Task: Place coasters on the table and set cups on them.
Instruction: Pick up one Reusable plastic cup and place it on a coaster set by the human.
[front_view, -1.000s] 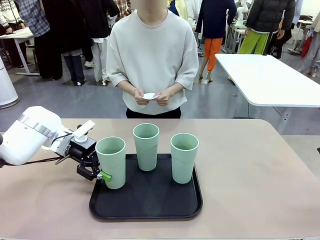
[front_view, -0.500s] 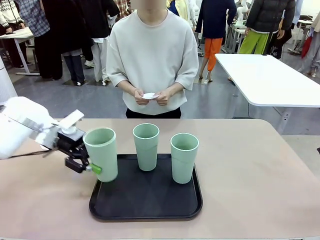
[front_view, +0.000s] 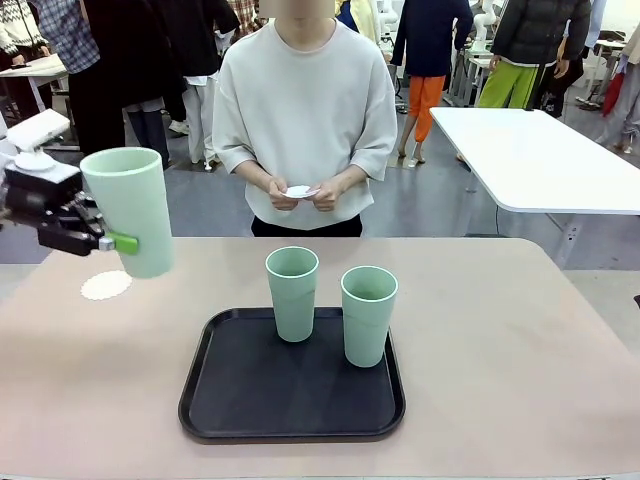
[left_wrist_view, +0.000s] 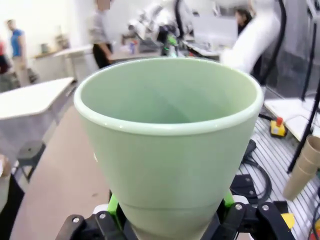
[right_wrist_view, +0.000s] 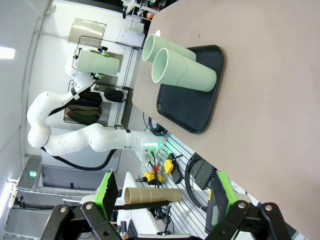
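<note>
Cups stand two on the black tray (front_view: 250, 400), which lies at the middle of the desk's (front_view: 500, 340) near edge. The right-hand cup (front_view: 368, 315) is toward the tray's right side. The middle cup (front_view: 292, 293) is a little behind it and to its left, by the tray's far edge. Both are upright and apart from each other.

The right jaws stand wide apart with nothing between their green pads (right_wrist_view: 107, 192), and they are off the desk.

Toward the desk's left edge the third cup (front_view: 132, 205) hangs in the air, clear of the desk top. It is slightly tilted, with its rim leaning to the robot's left. The left jaws are clamped on it low on its wall, with a green fingertip (front_view: 124, 242) pressed to its near side. The left wrist view looks into its mouth, and it is empty.

One coaster (front_view: 106, 286) lies flat on the desk near the far left corner, below the third cup's base and a little to its left. The cup does not touch it.

At the desk's far edge a person holds both hands (front_view: 325, 195) together at the waist around a small white piece (front_view: 299, 191), too small to tell what it is. Behind, to the right, stands a white table (front_view: 540, 160).
</note>
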